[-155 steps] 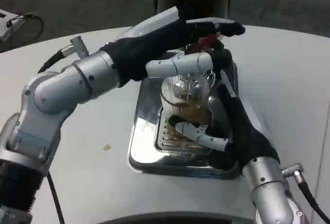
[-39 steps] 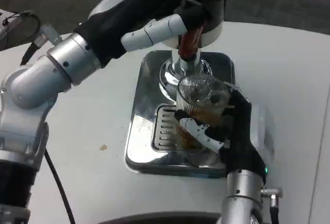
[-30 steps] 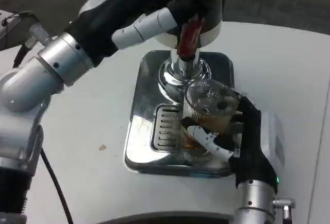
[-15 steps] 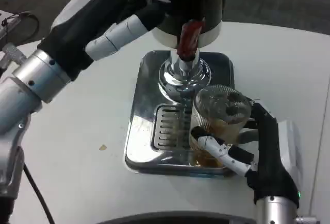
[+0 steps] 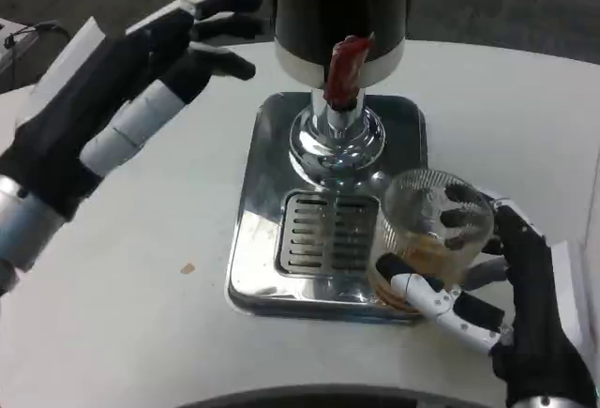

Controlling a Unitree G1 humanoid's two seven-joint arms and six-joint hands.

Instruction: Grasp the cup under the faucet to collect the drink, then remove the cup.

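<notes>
A clear ribbed cup [image 5: 429, 234] with brown drink in its bottom hangs tilted in the air over the front right corner of the steel drip tray [image 5: 258, 239], held around its side by my right hand [image 5: 520, 309]. The black dispenser [image 5: 342, 9] stands at the tray's back with its red faucet lever [image 5: 343, 68] over the chrome spout base [image 5: 335, 136]. My left hand [image 5: 141, 70] hovers open at the upper left, fingers spread, well clear of the dispenser.
The slotted grate [image 5: 323, 234] in the tray lies bare to the left of the cup. A small brown crumb [image 5: 188, 268] lies on the white table [image 5: 141, 324] left of the tray. A cable [image 5: 28, 37] runs at the far left edge.
My right hand has drawn the cup rightward and forward, out from under the faucet to the tray's corner. My left hand has let go of the lever and swung away to the left.
</notes>
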